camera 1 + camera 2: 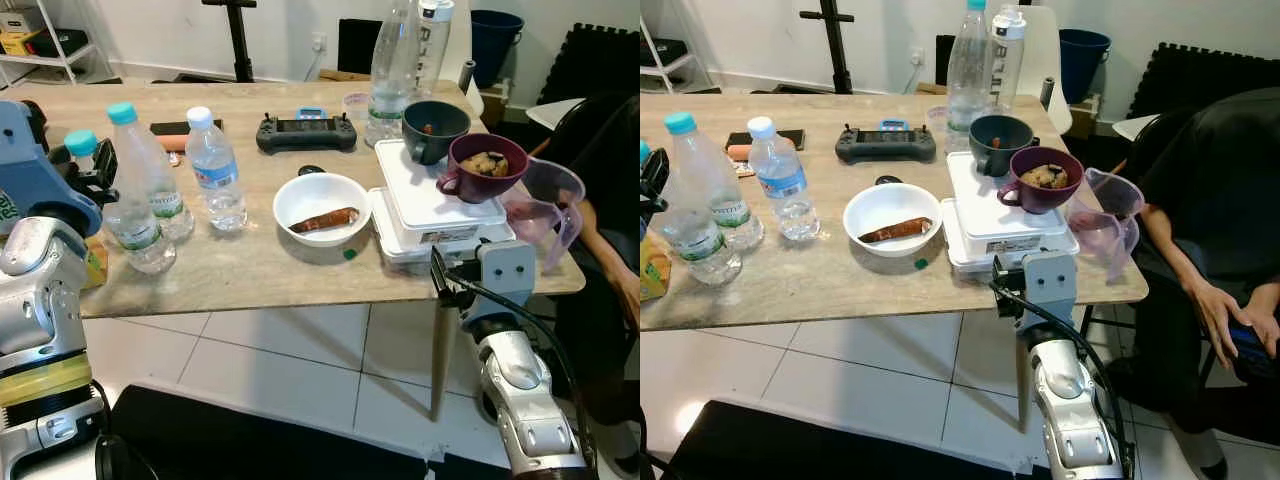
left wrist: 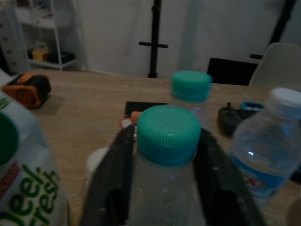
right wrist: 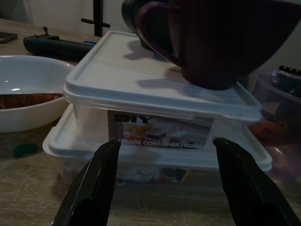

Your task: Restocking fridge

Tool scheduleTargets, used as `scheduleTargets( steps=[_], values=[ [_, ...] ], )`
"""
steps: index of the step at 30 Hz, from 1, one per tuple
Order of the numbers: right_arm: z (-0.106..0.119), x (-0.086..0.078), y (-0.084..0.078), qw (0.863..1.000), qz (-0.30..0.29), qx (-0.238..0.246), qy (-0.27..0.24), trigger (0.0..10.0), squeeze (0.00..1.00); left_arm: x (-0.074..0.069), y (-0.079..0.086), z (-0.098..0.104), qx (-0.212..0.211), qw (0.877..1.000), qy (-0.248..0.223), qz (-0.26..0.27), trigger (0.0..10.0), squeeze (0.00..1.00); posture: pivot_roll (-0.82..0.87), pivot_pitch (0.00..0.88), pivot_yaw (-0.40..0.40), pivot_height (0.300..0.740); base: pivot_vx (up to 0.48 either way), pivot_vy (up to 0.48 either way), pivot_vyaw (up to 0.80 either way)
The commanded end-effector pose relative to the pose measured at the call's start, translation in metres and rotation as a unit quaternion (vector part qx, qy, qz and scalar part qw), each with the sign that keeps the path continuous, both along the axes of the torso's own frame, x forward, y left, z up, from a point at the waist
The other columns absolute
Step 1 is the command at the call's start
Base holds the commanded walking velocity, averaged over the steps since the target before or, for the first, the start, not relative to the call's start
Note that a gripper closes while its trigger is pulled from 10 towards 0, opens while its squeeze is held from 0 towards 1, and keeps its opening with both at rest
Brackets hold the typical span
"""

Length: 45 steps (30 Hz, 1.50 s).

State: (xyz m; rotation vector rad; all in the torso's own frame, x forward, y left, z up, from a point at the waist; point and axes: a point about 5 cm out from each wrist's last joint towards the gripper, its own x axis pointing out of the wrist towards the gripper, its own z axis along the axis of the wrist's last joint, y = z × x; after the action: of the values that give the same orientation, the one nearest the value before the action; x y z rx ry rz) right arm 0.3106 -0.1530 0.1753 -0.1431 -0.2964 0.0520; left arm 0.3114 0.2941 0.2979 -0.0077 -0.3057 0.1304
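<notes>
From the left eye view, the wood-grain counter [image 1: 250,270] carries several clear plastic water bottles. The nearest one with a teal cap [image 1: 140,232] stands at the counter's near left edge, with the left pincer [image 1: 98,170] reaching in at its neck. Beside it stand a second teal-capped bottle [image 1: 150,170] and a white-capped bottle [image 1: 215,170]. A white bowl holding a brown piece of food [image 1: 322,207] sits mid-counter, and to its right are two stacked white-lidded storage containers [image 1: 440,215] with a maroon cup of food [image 1: 487,167] and a dark green bowl [image 1: 435,130] on top. The right pincer [image 1: 440,272] hangs at the counter's near edge, just before the containers.

The right eye view adds a seated person in dark clothes [image 1: 1220,200] beside the counter's right end.

In the left wrist view, the two black fingers [image 2: 113,179] flank the bottle just under its teal cap, closing on the neck; contact looks likely but is not certain, so I judge this a grip being taken.

In the right wrist view, the right fingers [image 3: 94,183] are spread wide, aimed at the lower container and apart from it.

The step in hand seems to be picking up the bottle for the fridge. Next calls for a firm squeeze, then a straight lift clear of the neighbouring bottles.
</notes>
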Motion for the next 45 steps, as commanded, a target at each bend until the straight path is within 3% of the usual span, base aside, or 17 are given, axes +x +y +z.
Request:
scheduleTargets(
  steps=[1, 6, 7, 8, 9, 12, 14, 19, 20, 21, 24, 27, 32, 35, 38, 41, 45],
  values=[
    [-0.003, -0.003, -0.003, 1.000, -0.008, 0.001, 0.006, 10.0, 0.00, -0.007, 0.001, 0.004, 0.031, 1.000, 0.001, -0.001, 0.0, 0.00, -0.03, 0.190, 0.029, 0.707, 0.000, 0.000, 0.00],
    [-0.002, -0.001, -0.003, 1.000, -0.008, 0.001, 0.005, 10.0, 0.00, -0.012, -0.005, 0.003, 0.039, 0.999, 0.004, -0.015, 0.0, 0.00, -0.02, 0.188, 0.031, 0.707, 0.000, 0.000, 0.00],
    [-0.002, -0.001, -0.003, 1.000, -0.008, 0.001, 0.005, 10.0, 0.00, -0.013, -0.007, 0.003, 0.039, 0.999, 0.003, -0.017, 3.4, 0.00, -0.02, 0.188, 0.031, 0.707, 0.000, 0.000, 0.00],
    [-0.002, -0.001, -0.003, 1.000, -0.008, 0.001, 0.005, 10.0, 0.00, -0.013, -0.007, 0.003, 0.039, 0.999, 0.003, -0.017, 3.4, 0.00, -0.02, 0.188, 0.031, 0.707, 0.000, 0.000, 0.00],
    [-0.002, -0.001, -0.003, 1.000, -0.007, 0.001, 0.005, 10.0, 0.00, -0.014, -0.007, 0.004, 0.038, 0.999, 0.002, -0.018, 10.0, 0.00, -0.02, 0.188, 0.032, 0.707, 0.000, 0.000, 0.00],
    [-0.002, -0.001, -0.003, 1.000, -0.007, 0.001, 0.005, 10.0, 0.00, -0.014, -0.012, 0.009, 0.031, 0.999, -0.006, -0.029, 10.0, 0.00, -0.02, 0.188, 0.031, 0.707, 0.000, 0.000, 0.00],
    [-0.001, 0.000, -0.002, 1.000, -0.006, 0.002, 0.004, 10.0, 0.00, -0.014, -0.025, 0.019, 0.019, 0.997, -0.020, -0.065, 10.0, 0.00, -0.02, 0.186, 0.036, 0.707, 0.000, 0.000, 0.00],
    [-0.001, 0.000, -0.002, 1.000, -0.008, 0.003, 0.002, 10.0, 0.00, -0.011, -0.037, 0.026, 0.005, 0.994, -0.021, -0.111, 10.0, 0.00, -0.02, 0.184, 0.041, 0.707, 0.000, 0.000, 0.00],
    [-0.003, 0.000, -0.002, 1.000, -0.010, 0.003, 0.007, 10.0, 0.00, -0.009, -0.052, 0.032, 0.010, 0.985, -0.010, -0.171, 10.0, 0.00, -0.02, 0.182, 0.044, 0.707, 0.000, 0.000, 0.00],
    [-0.005, 0.000, -0.003, 1.000, -0.010, 0.002, 0.010, 10.0, 0.00, -0.009, -0.057, 0.032, 0.015, 0.981, -0.005, -0.192, 10.0, 0.00, -0.02, 0.182, 0.044, 0.707, 0.000, 0.000, 0.00],
    [-0.006, 0.000, -0.003, 1.000, -0.009, 0.002, 0.013, 10.0, 0.00, -0.007, -0.065, 0.032, 0.012, 0.976, 0.006, -0.219, 10.0, 0.00, -0.02, 0.182, 0.045, 0.707, 0.000, 0.000, 0.00],
    [-0.006, 0.000, -0.003, 1.000, -0.006, 0.001, 0.014, 10.0, 0.00, -0.003, -0.084, 0.026, 0.011, 0.962, 0.021, -0.272, 10.0, 0.00, -0.02, 0.185, 0.045, 0.707, 0.000, 0.000, 0.00],
    [-0.004, 0.001, -0.002, 1.000, -0.004, 0.001, 0.009, 10.0, 0.00, 0.004, -0.097, 0.021, 0.011, 0.957, 0.025, -0.290, 10.0, 0.00, -0.03, 0.189, 0.046, 0.707, 0.000, 0.000, 0.00],
    [0.003, 0.001, -0.001, 1.000, 0.000, 0.000, -0.003, 10.0, 0.00, 0.017, -0.123, 0.015, 0.035, 0.950, 0.015, -0.310, 10.0, 0.00, -0.04, 0.198, 0.040, 0.707, 0.000, 0.000, 0.00],
    [0.004, 0.000, -0.001, 1.000, 0.000, -0.001, -0.006, 10.0, 0.00, 0.024, -0.135, 0.015, 0.050, 0.947, 0.012, -0.318, 10.0, 0.00, -0.05, 0.204, 0.038, 0.707, 0.000, 0.000, 0.00],
    [0.005, -0.001, 0.000, 1.000, 0.002, 0.000, -0.007, 10.0, 0.00, 0.033, -0.157, 0.013, 0.082, 0.936, 0.018, -0.343, 10.0, 0.00, -0.05, 0.208, 0.036, 0.707, 0.000, 0.000, 0.00],
    [0.007, -0.001, 0.005, 1.000, 0.006, 0.001, -0.010, 10.0, 0.00, 0.039, -0.168, 0.010, 0.124, 0.931, 0.019, -0.342, 10.0, 0.00, -0.05, 0.215, 0.039, 0.707, 0.000, 0.000, 0.00]
  ],
)
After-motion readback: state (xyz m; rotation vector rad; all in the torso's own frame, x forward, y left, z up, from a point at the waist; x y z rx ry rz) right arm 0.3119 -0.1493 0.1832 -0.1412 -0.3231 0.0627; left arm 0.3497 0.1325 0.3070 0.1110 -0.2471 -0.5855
